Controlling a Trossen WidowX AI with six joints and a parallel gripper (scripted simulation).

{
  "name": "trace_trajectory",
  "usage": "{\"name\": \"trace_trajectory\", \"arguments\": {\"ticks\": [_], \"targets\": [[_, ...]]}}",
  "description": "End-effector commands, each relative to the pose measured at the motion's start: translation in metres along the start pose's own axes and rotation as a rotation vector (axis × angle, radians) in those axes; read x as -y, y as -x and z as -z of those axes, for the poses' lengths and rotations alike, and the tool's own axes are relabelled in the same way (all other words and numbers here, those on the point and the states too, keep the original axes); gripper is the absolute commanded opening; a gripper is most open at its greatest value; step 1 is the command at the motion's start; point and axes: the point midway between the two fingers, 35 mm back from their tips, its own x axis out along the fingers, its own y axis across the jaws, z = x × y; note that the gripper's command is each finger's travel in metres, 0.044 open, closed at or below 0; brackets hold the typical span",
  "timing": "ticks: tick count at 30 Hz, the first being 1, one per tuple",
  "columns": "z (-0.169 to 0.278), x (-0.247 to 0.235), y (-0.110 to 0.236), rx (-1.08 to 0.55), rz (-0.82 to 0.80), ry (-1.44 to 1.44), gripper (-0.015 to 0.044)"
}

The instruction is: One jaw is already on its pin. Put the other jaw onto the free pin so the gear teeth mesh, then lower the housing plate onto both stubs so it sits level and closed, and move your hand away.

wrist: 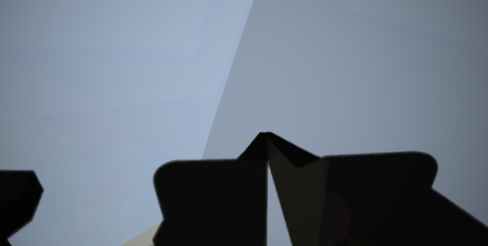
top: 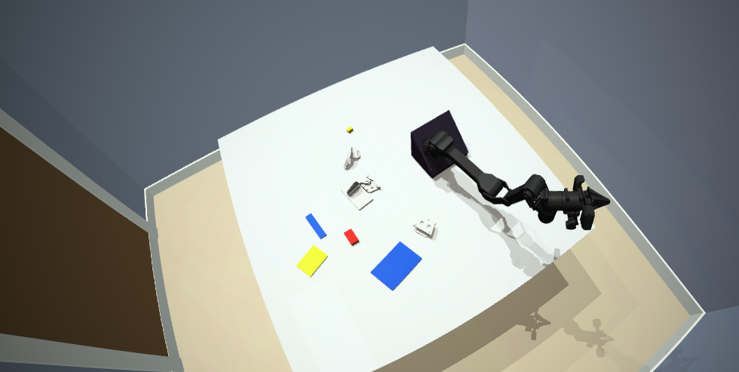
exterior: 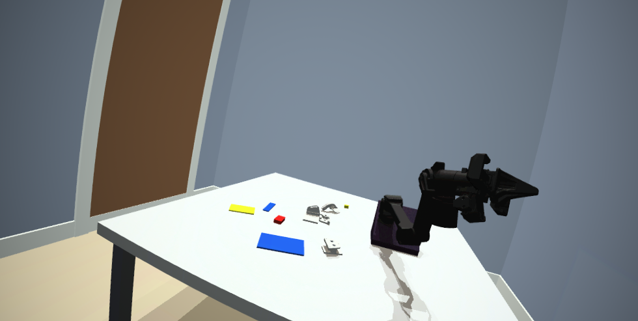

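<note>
My gripper (top: 608,201) (exterior: 537,191) (wrist: 265,137) is shut and empty, its fingertips together, raised beyond the table's right side and far from the parts. A thin white base plate (top: 363,203) (exterior: 309,221) lies mid-table. A grey, dark-shaded piece (top: 354,189) (exterior: 312,209) stands up at it, probably a jaw, with small pale detailed parts beside it. A separate pale curved piece (top: 354,155) (exterior: 331,207), probably the other jaw, lies behind the base. A white piece with holes (top: 424,225) (exterior: 332,243), perhaps the housing plate, sits apart, nearer the front. Pins and teeth are too small to tell.
A large blue plate (top: 396,265) (exterior: 280,244), a red block (top: 351,237) (exterior: 279,219), a yellow plate (top: 311,260) (exterior: 241,208), a blue strip (top: 315,225) (exterior: 269,206) and a small yellow block (top: 349,130) (exterior: 346,206) lie on the table. My dark base block (top: 436,162) stands right of the parts.
</note>
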Motion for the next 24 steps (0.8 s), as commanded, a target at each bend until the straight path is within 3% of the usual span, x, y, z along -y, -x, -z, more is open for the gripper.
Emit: {"name": "trace_trajectory", "arguments": {"ticks": [1,24], "targets": [[0.034,-0.01,0.006,-0.061,-0.045,0.045,0.0],[0.185,-0.052,0.062,-0.37,-0.298,0.23,0.0]]}}
